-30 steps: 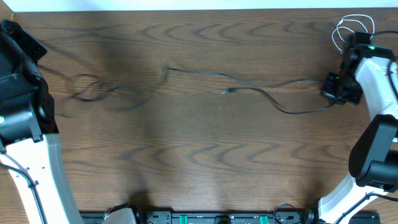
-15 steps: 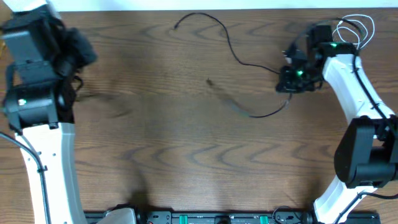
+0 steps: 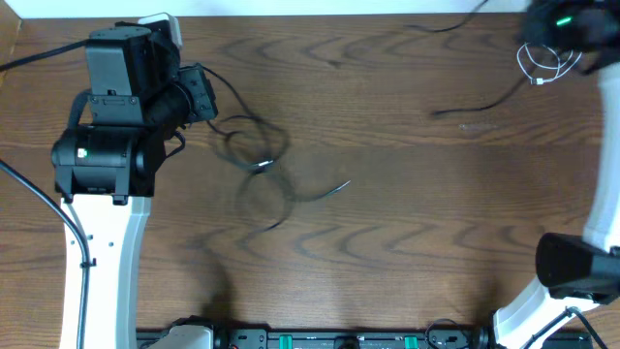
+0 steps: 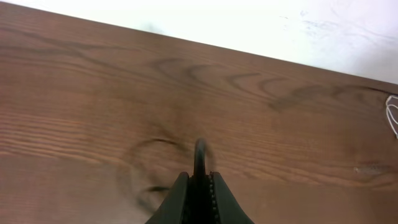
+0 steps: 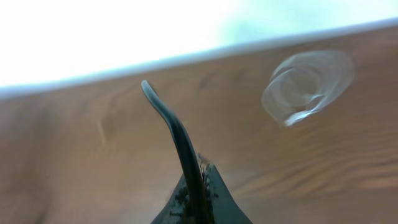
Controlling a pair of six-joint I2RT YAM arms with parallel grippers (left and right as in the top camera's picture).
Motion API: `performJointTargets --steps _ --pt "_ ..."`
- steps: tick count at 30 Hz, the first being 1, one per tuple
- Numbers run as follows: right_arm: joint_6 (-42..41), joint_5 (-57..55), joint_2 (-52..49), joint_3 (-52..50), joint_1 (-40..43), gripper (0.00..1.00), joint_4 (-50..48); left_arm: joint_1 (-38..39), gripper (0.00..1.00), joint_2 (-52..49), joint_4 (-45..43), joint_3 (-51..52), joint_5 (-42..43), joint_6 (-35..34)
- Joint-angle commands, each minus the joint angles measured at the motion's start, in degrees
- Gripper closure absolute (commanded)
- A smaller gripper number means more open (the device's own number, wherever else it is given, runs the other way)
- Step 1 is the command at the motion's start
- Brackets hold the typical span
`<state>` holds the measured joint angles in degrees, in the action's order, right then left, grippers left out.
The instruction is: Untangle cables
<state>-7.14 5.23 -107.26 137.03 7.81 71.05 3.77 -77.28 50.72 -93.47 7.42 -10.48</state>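
Observation:
The black cable [image 3: 254, 147] lies in loose loops on the wooden table, just right of my left gripper [image 3: 203, 92]. In the left wrist view that gripper [image 4: 200, 177] is shut on the black cable [image 4: 200, 151], which sticks out past the fingertips. Another stretch of black cable [image 3: 484, 100] runs toward the far right corner, where my right arm is. In the right wrist view my right gripper [image 5: 199, 172] is shut on the black cable [image 5: 169, 121], which curves up from the jaws. The white cable [image 3: 544, 64] lies coiled at the far right and shows blurred as the white cable [image 5: 306, 87].
The table's far edge [image 3: 310, 15] meets a white surface close behind both grippers. The left arm's white link [image 3: 97, 262] crosses the table's left side, and the right arm's base [image 3: 572, 271] stands at the right edge.
The left arm swung right, drawing black cable into loops beside it. The right arm moved back to the far right corner, pulling its stretch of black cable that way. Both stay shut.

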Motion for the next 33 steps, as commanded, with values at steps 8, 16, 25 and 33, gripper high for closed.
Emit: performJointTargets --steps 8,16,25,33 --pt "-2.49 -8.09 1.75 15.21 20.33 0.99 -3.45 3.26 0.92 -0.26 -0.22 -0.72 0.11 0.7" --pt "-2.47 -8.11 -6.01 9.33 25.51 0.99 -13.49 7.89 0.93 -4.42 -0.28 -0.72 0.13 0.26" --pt "-4.02 -13.27 -20.0 7.98 26.29 0.99 -18.97 13.7 0.93 -8.2 -3.26 -0.72 0.09 0.31" --pt "-4.02 -15.65 -27.71 7.91 28.48 0.99 -15.04 14.05 0.93 -8.44 -4.81 -0.72 0.11 0.26"
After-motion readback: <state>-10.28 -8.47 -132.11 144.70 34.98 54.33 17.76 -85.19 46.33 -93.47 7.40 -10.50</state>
